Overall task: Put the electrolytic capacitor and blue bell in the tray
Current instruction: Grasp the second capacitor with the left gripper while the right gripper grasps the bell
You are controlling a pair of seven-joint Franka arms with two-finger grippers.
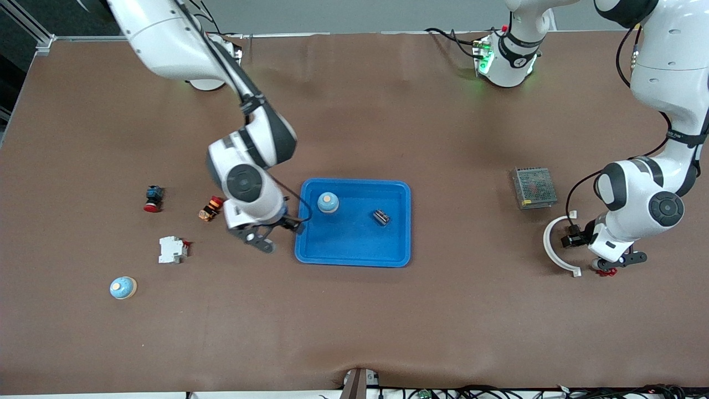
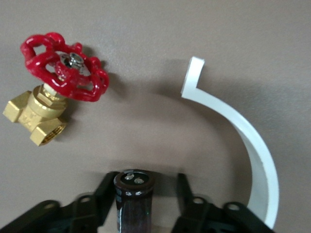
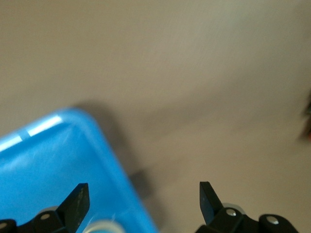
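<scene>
The bright blue tray lies mid-table and holds a blue bell and a small dark part. A second blue bell sits on the table toward the right arm's end. My right gripper is open and empty beside the tray's rim; in the right wrist view my right gripper straddles the tray's corner. My left gripper is low over the table at the left arm's end. In the left wrist view my left gripper is open around a dark electrolytic capacitor, with a gap at one finger.
A red-handled brass valve and a curved white strip lie close to the left gripper. A metal-mesh box lies farther from the camera. A white breaker and two small button switches lie beside the right arm.
</scene>
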